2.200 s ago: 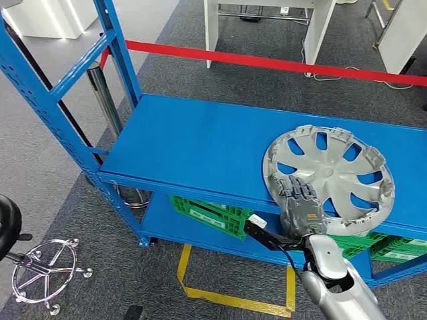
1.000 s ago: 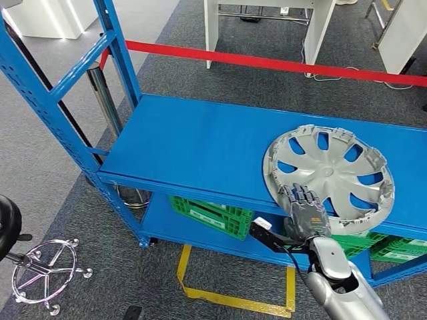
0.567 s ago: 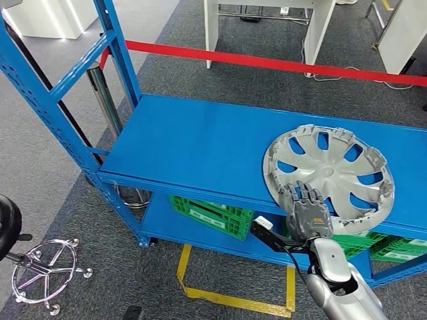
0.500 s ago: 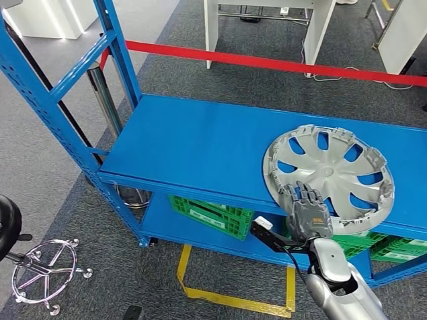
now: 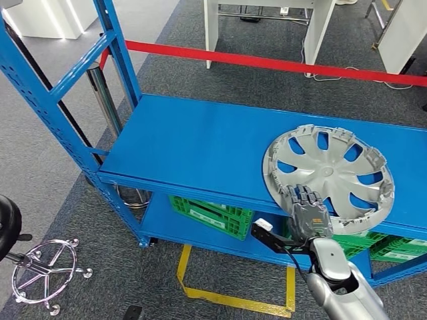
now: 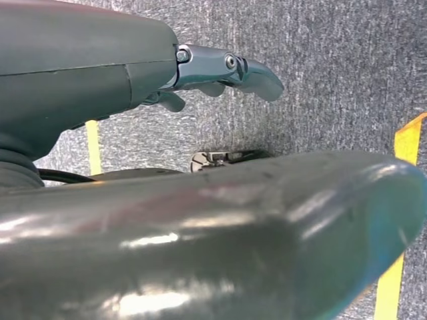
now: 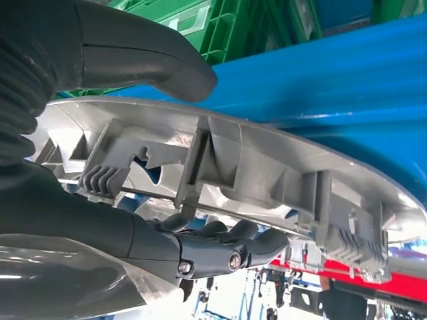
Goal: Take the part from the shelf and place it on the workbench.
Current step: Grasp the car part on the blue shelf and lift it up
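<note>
Right hand [image 5: 308, 215] sits at the near rim of the hubcap [image 5: 329, 176], fingers on top of the rim, thumb below; in the right wrist view the thumb [image 7: 151, 57] lies on one side of the hubcap's [image 7: 241, 167] edge and the darker fingers [image 7: 227, 250] on the other, but the hand is still open around the rim, not yet gripping it. Silver right arm [image 5: 337, 283] comes up from the lower right. Hubcap is silver, multi-spoke, lying inner side up with clips showing, on the top board of the blue shelf [image 5: 201, 143], at its right part, near edge overhanging the front lip slightly. It rests on the shelf, not on any workbench. Left hand [image 6: 221, 70] hangs over grey carpet [image 6: 327, 80], fingers loosely apart, nothing in it; yellow floor tape [image 6: 410, 133] nearby. Under the top board, green crates [image 5: 211, 212] sit on the lower shelf level, another green crate [image 5: 397, 247] at right. Yellow tape outline [image 5: 237, 293] on floor in front of shelf. Red barrier tape [image 5: 271, 64] runs behind the shelf, chrome post [image 5: 103, 100] at its left end. White table legs [image 5: 211, 30] beyond. Chrome chair base [image 5: 48, 270] at lower left.
</note>
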